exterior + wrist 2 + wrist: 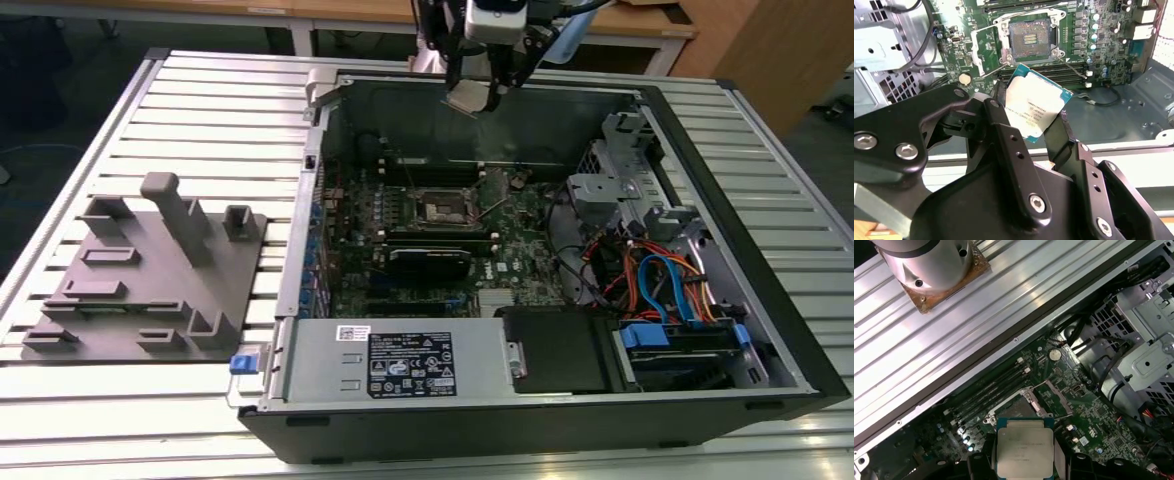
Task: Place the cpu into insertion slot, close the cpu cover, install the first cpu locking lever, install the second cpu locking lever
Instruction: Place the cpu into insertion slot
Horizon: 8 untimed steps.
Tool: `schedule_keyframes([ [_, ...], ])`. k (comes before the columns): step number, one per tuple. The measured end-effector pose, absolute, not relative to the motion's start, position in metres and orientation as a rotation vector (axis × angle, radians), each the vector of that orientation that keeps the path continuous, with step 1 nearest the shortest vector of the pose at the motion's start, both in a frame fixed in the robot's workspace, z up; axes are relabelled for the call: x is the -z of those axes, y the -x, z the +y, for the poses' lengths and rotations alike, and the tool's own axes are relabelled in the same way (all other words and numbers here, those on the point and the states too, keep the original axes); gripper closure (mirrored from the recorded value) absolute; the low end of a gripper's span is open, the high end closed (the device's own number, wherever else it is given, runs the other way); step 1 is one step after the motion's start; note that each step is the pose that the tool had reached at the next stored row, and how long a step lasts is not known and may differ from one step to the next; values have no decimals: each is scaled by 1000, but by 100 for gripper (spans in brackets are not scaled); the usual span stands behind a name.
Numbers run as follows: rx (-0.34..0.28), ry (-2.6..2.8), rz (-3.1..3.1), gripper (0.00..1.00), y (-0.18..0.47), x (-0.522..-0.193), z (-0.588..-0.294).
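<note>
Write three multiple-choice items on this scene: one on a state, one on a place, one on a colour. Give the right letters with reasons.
1. What state is the insertion slot in?
A. empty, contacts bare
B. holding a chip
C. hidden under a heatsink

2. Where is the cpu?
A. seated in the insertion slot
B. held in the gripper above the motherboard
C. lying flat on the motherboard

3. What colour is the motherboard?
A. green
B. red
C. white

Answers:
1 A: the second wrist view shows the slot's bare contacts with nothing in it.
2 B: both wrist views show the gripper clamping the cpu by its edges, clear of the board below.
3 A: the board around the slot is green in both wrist views.
</note>
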<state>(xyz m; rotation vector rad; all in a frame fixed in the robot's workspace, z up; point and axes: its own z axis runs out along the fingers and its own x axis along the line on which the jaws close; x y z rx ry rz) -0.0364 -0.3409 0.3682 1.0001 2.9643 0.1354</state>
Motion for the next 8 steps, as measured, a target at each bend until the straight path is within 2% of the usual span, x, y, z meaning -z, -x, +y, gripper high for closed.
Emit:
schedule_keyframes([
  [8, -134, -1171, 2896, 46, 36, -368, -341],
])
